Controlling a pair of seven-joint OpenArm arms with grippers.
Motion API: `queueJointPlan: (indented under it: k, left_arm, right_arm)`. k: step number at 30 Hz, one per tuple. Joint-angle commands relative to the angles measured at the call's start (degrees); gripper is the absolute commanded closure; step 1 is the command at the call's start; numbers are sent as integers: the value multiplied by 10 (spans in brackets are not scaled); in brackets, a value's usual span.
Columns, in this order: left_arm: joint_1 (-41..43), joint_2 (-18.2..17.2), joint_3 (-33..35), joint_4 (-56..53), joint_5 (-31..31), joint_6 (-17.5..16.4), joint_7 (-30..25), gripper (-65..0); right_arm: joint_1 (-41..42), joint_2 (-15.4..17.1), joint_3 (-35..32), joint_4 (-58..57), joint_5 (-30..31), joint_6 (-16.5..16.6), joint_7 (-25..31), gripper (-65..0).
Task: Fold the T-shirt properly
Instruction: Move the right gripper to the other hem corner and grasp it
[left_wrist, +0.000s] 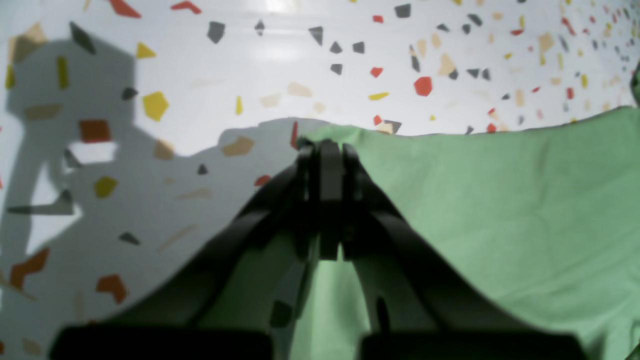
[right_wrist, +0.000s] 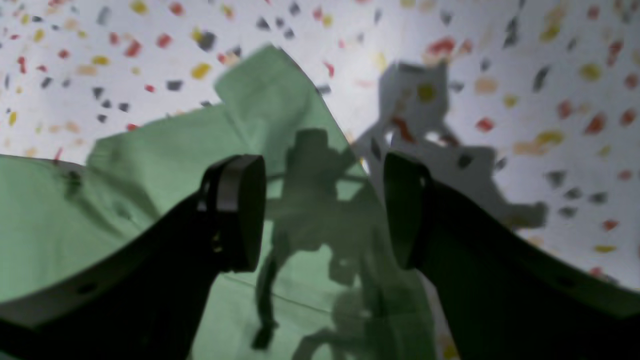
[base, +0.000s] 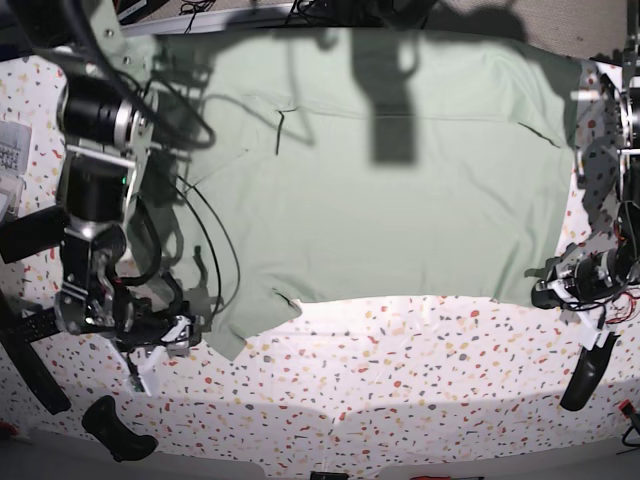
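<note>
The T-shirt (base: 400, 180), a big pale sage-green cloth one, is lying spread out on my white speckled terrazzo-pattern tabletop (base: 420, 380), filling most of the far half. So here's where I'm at.

My left gripper (left_wrist: 327, 147) is pinched tight on the shirt's edge, right at a corner of the fabric. My guess is that's so I can drag or lift that side over for a fold. The cloth runs off to the right of the pincer, mostly smooth, with bare table ahead of it.

My right gripper (right_wrist: 322, 210) is spread wide with nothing in it, hovering over the sleeve end (right_wrist: 270, 95) of the shirt, near where green meets table. Looks like it's lined up to grab that edge so both sides move together.

Room-wise: the near strip of table is bare, so folding toward me seems fine. The far edge is cluttered with dark cables (base: 205, 250) near my right arm, which could snag.
</note>
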Motion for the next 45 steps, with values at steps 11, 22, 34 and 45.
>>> queueJointPlan:
  k: [11, 22, 34, 45]
  left_arm:
    - [-20, -10, -2, 9, -9, -5, -13, 0]
    - [-20, -10, -2, 9, -9, -5, -20, 0]
    - [-26, -10, -2, 9, -9, -5, -91, 0]
    - [-62, -10, -2, 9, -8, 13, -86, 0]
  right_arm:
    - [27, 4, 0, -154, -63, -57, 76, -356]
    - [25, 8, 0, -153, -10, -23, 66, -86]
    - [54, 13, 0, -121, 19, -10, 54, 0]
    - [158, 14, 0, -121, 19, -10, 17, 0]
